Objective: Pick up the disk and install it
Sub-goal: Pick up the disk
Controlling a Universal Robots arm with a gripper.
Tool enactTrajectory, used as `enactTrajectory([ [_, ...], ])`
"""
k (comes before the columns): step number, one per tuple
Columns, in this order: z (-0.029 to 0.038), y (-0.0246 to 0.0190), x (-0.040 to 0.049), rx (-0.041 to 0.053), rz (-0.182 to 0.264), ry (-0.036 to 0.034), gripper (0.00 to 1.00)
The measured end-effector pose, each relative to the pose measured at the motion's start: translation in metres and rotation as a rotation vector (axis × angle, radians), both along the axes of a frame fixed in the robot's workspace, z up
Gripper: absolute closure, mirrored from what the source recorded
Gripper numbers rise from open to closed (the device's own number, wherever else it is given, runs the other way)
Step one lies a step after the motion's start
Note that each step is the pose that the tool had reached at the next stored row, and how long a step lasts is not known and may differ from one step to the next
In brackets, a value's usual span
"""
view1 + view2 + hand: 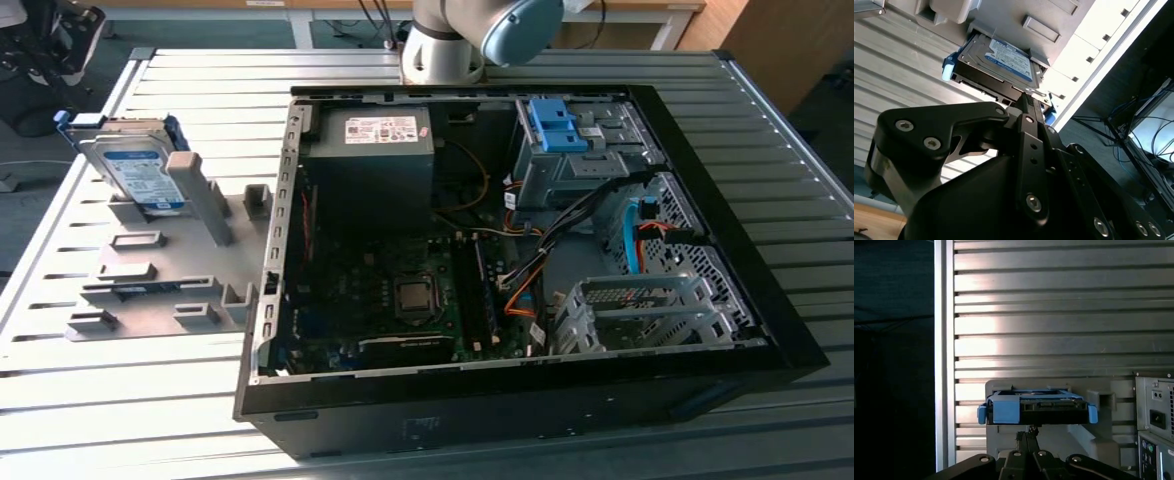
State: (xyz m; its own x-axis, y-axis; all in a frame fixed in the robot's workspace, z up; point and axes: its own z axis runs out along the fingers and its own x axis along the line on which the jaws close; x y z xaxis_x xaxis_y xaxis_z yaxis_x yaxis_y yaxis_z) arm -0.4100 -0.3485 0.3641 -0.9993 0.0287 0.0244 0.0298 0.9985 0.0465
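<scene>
- Disk [139, 168]: one, silver with a blue-and-white label and a blue plastic frame. It stands on edge and leans back in the grey holder [160, 290] at the exterior view's left, outside the computer case [781, 335] and not yet installed.
- In the first wrist view the disk [1036, 407] is seen edge-on, with two blue frame ends, one at each end of that edge. In the second wrist view its label [1010, 59] faces up and toward the camera.
- One gripper [1028, 431], black, with its two fingers pressed together and nothing between them. In both wrist views its tip [1024, 98] lines up with the disk's near edge, but I see no contact, and the disk sits free in the holder.
- One arm [461, 35], a pale grey joint with a blue cap, stands at the far edge of the tabletop [134, 400], behind the case.
- One tabletop, made of slatted metal, carries both the holder and the case.
- One computer case, black, lies on its side with the panel off.
- Inside the case there is one black box [374, 170] with one white sticker [382, 129] and one green motherboard [387, 290].
- There is also one blue clip [557, 124], sitting on a grey metal cage [577, 172].
- A second grey cage [641, 310], perforated, sits at the near corner toward the exterior view's right, which makes two cages in all.
- A tangle of orange, black and blue cables [534, 270] runs between the cages and the motherboard.
</scene>
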Motion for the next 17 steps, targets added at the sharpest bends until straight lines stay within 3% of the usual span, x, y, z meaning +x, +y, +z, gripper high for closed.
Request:
enactTrajectory([
  [4,0.0,0.0,0.0,0.0,0.024,0.0001,0.89],
  [17,0.0,0.0,0.0,0.0,0.025,0.0,0.89],
])
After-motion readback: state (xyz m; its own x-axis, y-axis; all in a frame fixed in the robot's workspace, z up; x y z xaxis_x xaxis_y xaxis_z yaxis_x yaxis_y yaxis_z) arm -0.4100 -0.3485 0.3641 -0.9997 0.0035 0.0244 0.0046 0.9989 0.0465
